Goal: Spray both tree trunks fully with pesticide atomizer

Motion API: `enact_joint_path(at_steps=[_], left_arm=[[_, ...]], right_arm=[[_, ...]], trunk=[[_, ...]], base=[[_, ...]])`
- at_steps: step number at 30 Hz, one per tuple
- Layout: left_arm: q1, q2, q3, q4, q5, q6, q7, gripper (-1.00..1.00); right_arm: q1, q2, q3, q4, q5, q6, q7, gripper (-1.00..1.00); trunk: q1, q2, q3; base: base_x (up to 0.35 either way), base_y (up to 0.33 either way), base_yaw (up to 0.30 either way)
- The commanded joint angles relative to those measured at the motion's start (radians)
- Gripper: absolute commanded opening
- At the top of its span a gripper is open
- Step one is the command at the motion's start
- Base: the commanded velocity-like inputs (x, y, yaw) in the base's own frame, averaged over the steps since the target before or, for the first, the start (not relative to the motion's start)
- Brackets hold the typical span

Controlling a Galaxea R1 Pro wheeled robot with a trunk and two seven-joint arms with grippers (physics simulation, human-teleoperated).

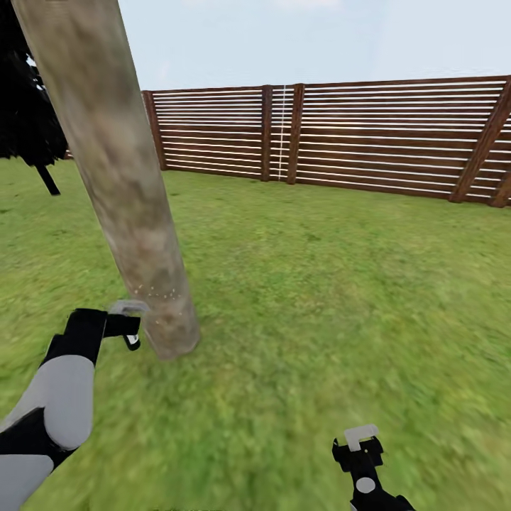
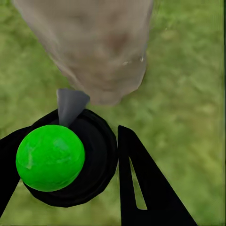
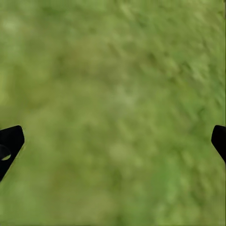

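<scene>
We're close up on one tree trunk [image 1: 121, 177], a thick mottled grey-brown column running from the top left of the head view down to its base in the grass at left of centre, its long axis leaning in the frame, top to the left and foot to the right. A light scatter of white pesticide [image 1: 160, 294] specks dots the bark just above the foot.

Our left gripper [image 1: 128, 326] sits at lower left, right beside the trunk's base, and it's clamped on the pesticide atomizer [image 2: 61, 157]. In the left wrist view we see a bright green ball on a round black body held between the black fingers [image 2: 146, 188], with a grey nozzle [image 2: 69, 106] pointing straight at the trunk, its tip just short of the bark.

Our right gripper [image 1: 360, 443] hangs low at the bottom right of centre over the lawn [image 1: 341, 284], well apart from the tree. Its fingers are spread wide at the edges of the right wrist view, nothing but grass between them.

A brown slatted fence [image 1: 333, 135] crosses the upper frame, and a dark tree [image 1: 25, 106] stands at upper left.
</scene>
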Motion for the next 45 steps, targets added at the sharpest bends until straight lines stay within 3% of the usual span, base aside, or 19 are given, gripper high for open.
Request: enact_joint_path(at_steps=[1, 3, 7, 11, 13, 15, 16, 17, 18, 22, 27, 31, 37, 41, 45], left_arm=[[-0.005, -0.013, -0.017, -0.003, -0.011, 0.019, -0.010, -1.00], [-0.039, -0.011, -0.034, -0.004, -0.009, 0.066, -0.012, -1.00], [-0.053, 0.048, -0.042, -0.001, -0.011, 0.085, -0.013, -1.00], [-0.042, 0.037, -0.059, 0.017, -0.014, 0.086, -0.015, -1.00], [-0.047, 0.002, -0.103, 0.067, -0.014, 0.099, -0.037, -1.00], [-0.052, 0.004, -0.118, 0.077, -0.011, 0.133, -0.053, -1.00], [-0.048, 0.072, -0.125, 0.088, -0.014, 0.150, -0.090, -1.00], [-0.010, 0.116, -0.126, 0.100, -0.017, 0.141, -0.122, -1.00], [0.040, 0.109, -0.123, 0.101, -0.012, 0.140, -0.120, -1.00], [0.067, 0.041, -0.118, 0.104, -0.013, 0.138, -0.117, -1.00], [0.069, 0.042, -0.112, 0.100, -0.012, 0.137, -0.106, -1.00], [0.086, 0.044, -0.112, 0.102, -0.010, 0.136, -0.031, -1.00], [0.102, 0.030, -0.109, 0.101, -0.005, 0.136, -0.020, -1.00], [0.103, 0.030, -0.107, 0.088, 0.052, 0.136, -0.019, -1.00], [0.103, 0.040, -0.110, 0.087, 0.071, 0.126, 0.039, -1.00]], right_arm=[[-0.001, 0.000, 0.003, 0.001, 0.005, -0.001, -0.006, 1.00], [-0.001, -0.001, 0.003, 0.001, 0.005, -0.001, -0.006, 1.00], [-0.001, -0.001, 0.003, 0.001, 0.005, -0.001, -0.006, 1.00], [-0.001, -0.001, 0.003, 0.001, 0.006, -0.001, -0.006, 1.00], [-0.001, -0.001, 0.004, 0.001, 0.006, -0.001, -0.006, 1.00], [-0.001, -0.001, 0.004, 0.001, 0.006, -0.001, -0.006, 1.00], [-0.001, -0.001, 0.004, 0.001, 0.006, -0.001, -0.006, 1.00], [-0.001, -0.001, 0.004, 0.001, 0.006, -0.001, -0.006, 1.00], [-0.001, -0.001, 0.004, 0.001, 0.006, -0.001, -0.006, 1.00], [-0.001, -0.001, 0.004, 0.001, 0.006, -0.001, -0.006, 1.00], [-0.001, -0.001, 0.004, 0.001, 0.006, -0.001, -0.006, 1.00], [-0.001, -0.001, 0.003, 0.001, 0.006, -0.001, -0.006, 1.00], [-0.001, -0.001, 0.004, 0.001, 0.006, -0.001, -0.006, 1.00], [-0.001, -0.001, 0.004, 0.001, 0.006, -0.001, -0.006, 1.00], [-0.001, -0.001, 0.004, 0.001, 0.006, -0.001, -0.006, 1.00]], trunk=[[0.000, 0.000, -0.001], [0.000, 0.000, -0.001], [0.000, 0.000, -0.001], [0.000, 0.000, -0.001], [0.000, 0.000, -0.001], [0.000, 0.000, -0.001], [0.000, 0.000, -0.001], [0.000, 0.000, -0.001], [0.000, 0.000, -0.001], [0.000, 0.000, -0.001], [0.000, 0.000, -0.001], [0.000, 0.000, -0.001], [0.000, 0.000, -0.001], [0.000, 0.000, -0.001], [0.000, 0.000, -0.001]], base=[[0.000, 0.000, 0.250], [0.000, 0.000, 0.088], [0.000, 0.000, 0.014], [0.000, 0.000, 0.000], [0.000, 0.000, 0.000], [0.000, 0.000, 0.000], [0.000, 0.000, 0.000], [0.000, 0.000, 0.000], [0.000, 0.000, 0.060], [0.000, 0.000, 0.220], [0.143, -0.074, 0.056], [0.183, -0.209, 0.001], [-0.065, -0.263, 0.000], [-0.239, -0.208, 0.001], [-0.111, -0.077, 0.195]])
